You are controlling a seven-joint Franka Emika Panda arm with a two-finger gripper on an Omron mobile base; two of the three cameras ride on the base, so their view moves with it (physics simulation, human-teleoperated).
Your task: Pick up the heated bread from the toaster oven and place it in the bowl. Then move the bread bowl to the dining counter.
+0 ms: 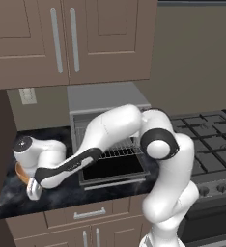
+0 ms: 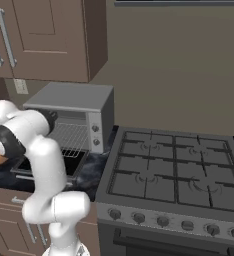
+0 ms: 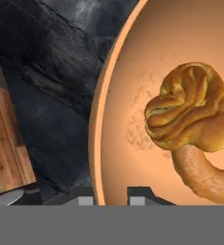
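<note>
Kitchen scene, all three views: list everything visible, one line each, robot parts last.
bread: two pieces, golden-orange, lying inside the bowl
bowl: one, orange-tan, on the dark counter left of the toaster oven
toaster oven: one, silver-grey, door dropped open, on the counter
counter: one, black with pale veins
wooden floor: brown, below past the counter's edge
stove: one, grey, right of the toaster oven
wall cupboards: brown, above the counter
wall outlet: one, pale, behind the counter
arm: one, white
pincer: one, pale tips straddling the bowl's rim
</note>
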